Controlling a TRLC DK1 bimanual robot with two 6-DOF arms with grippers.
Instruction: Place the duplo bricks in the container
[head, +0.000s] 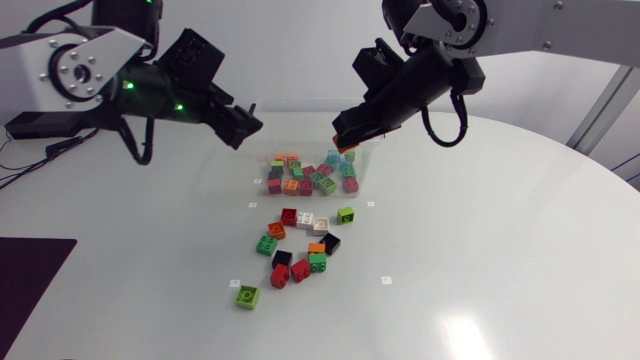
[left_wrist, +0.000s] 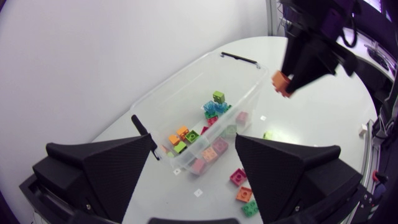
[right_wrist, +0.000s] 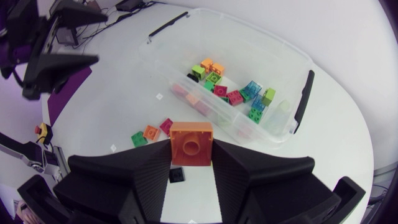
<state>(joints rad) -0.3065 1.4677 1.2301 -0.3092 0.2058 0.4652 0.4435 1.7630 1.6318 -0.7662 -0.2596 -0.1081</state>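
The right gripper (head: 347, 130) was clamped on an orange brick (right_wrist: 191, 143), upper centre of the head view, about over the clear container's (right_wrist: 261, 56) end. It would do best to carry inward and open low (so nothing bounced out). The left gripper (left_wrist: 194, 144), upper left, hung apart and empty. From above, the container's walls were hard to trace; loose bricks (head: 300, 245) lay below it.
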